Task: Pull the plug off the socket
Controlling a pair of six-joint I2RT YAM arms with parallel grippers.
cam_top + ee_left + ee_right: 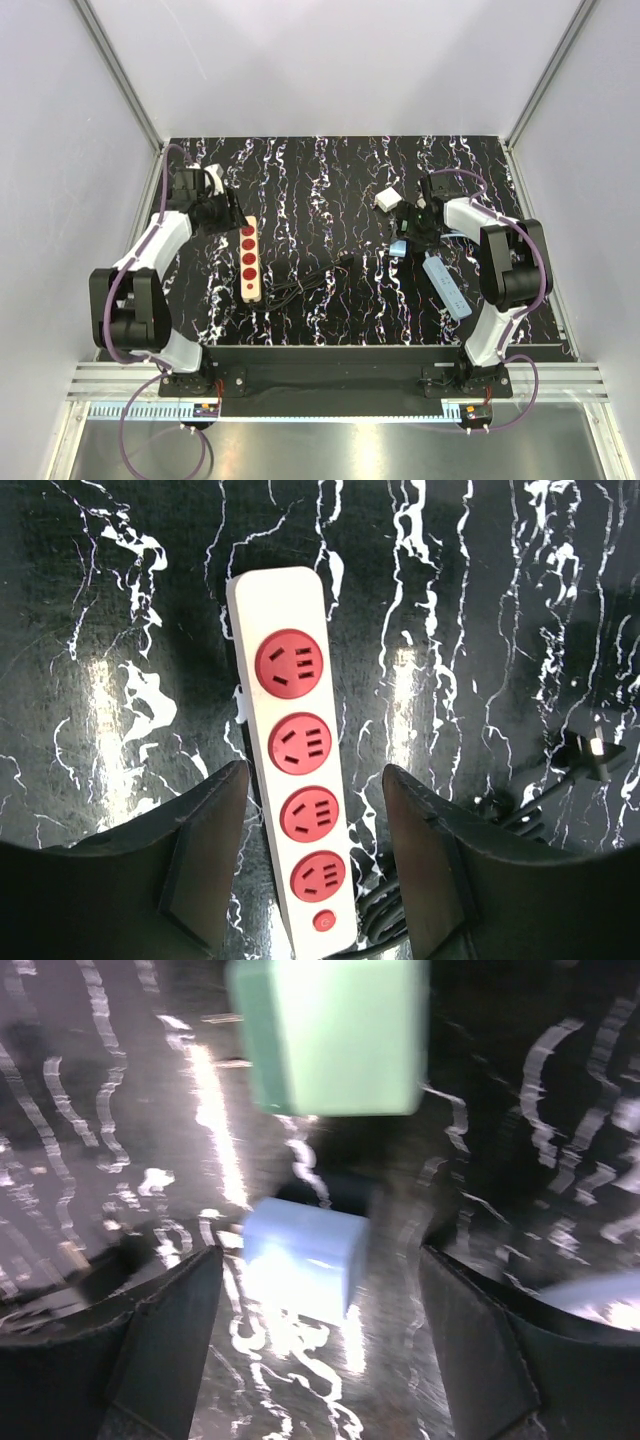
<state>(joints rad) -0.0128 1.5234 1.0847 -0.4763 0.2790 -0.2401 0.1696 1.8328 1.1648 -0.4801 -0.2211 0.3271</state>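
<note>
Left end effector (315, 780) and right end effector (320, 1260) both hold their fingers apart, empty. On the black marbled bench (330, 180), the beige power strip (249, 260) lies left, below the left one; the white cube plug (387, 199) sits right of centre, close to the right one.

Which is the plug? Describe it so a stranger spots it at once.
On the black marbled table, look right of centre, just beyond the right gripper. The plug is the small white cube lying loose there; its neighbours, the blue block and blue strip, are coloured and nearer.
</note>
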